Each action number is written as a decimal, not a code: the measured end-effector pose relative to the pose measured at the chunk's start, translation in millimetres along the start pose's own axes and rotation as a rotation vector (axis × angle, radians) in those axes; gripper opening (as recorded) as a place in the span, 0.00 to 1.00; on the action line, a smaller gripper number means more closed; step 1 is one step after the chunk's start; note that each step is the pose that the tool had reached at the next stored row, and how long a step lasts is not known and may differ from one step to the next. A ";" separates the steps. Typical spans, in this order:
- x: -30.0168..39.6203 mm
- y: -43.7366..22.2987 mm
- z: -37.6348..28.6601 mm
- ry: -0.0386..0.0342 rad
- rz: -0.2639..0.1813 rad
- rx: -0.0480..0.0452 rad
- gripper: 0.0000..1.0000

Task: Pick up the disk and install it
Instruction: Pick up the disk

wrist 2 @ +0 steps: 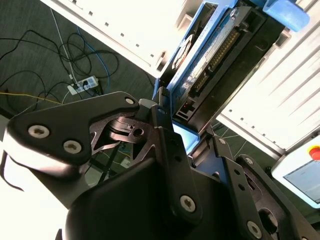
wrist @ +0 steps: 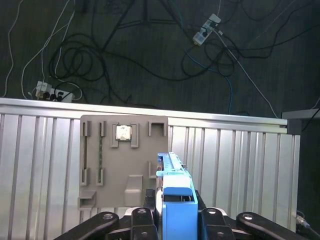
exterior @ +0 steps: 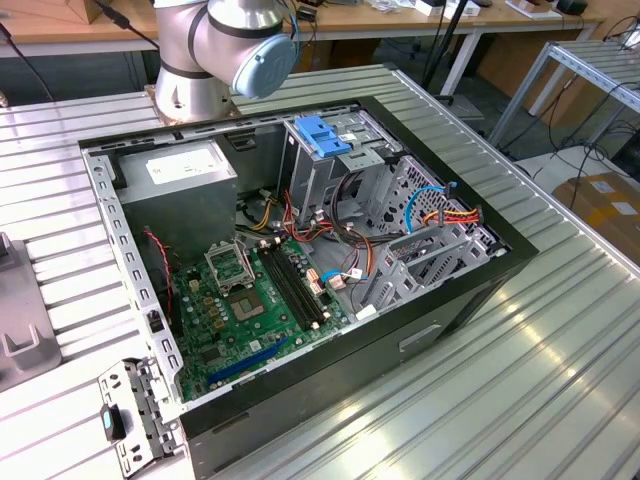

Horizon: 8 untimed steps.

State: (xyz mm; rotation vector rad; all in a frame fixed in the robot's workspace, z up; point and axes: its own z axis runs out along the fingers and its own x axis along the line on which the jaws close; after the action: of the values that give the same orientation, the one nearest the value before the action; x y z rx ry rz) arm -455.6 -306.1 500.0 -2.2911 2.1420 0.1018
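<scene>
Tool point(wrist 2: 187, 132) clenched on the disk point(wrist: 174, 175), a finger point(wrist 2: 165, 131) on either side; connector side shows in the second wrist view. In the first wrist view I hold the disk edge-on over the grey holder plate point(wrist: 125, 165), which lies on the ribbed worktop point(wrist: 45, 165) near its edge. Cables point(wrist: 75, 60) lie on the floor beyond. My arm point(exterior: 230, 45) stands at the worktop's far edge, behind the open computer case point(exterior: 470, 290).

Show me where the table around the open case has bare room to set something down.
Widest bare patch: the ribbed table on the exterior view's right of the computer case. A narrower strip lies between the case and the grey fixture. Crowded: the case's inside, with cables around the drive cage, and the corner by the metal bracket.
</scene>
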 end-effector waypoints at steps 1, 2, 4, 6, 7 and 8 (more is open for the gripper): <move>0.0 -0.4 0.0 0.0000 0.000 0.0001 0.37; 0.1 -0.8 0.0 0.0000 0.000 0.0000 0.37; 0.1 -1.4 -0.1 0.0000 0.000 0.0000 0.37; 0.1 -2.0 -0.1 0.0000 0.000 0.0001 0.37; 0.1 -2.4 -0.1 0.0000 0.000 0.0001 0.37; 0.2 -2.9 -0.1 0.0000 0.000 0.0001 0.37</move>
State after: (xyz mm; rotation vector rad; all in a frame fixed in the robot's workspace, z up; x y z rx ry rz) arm -452.7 -306.1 499.9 -2.2910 2.1419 0.1017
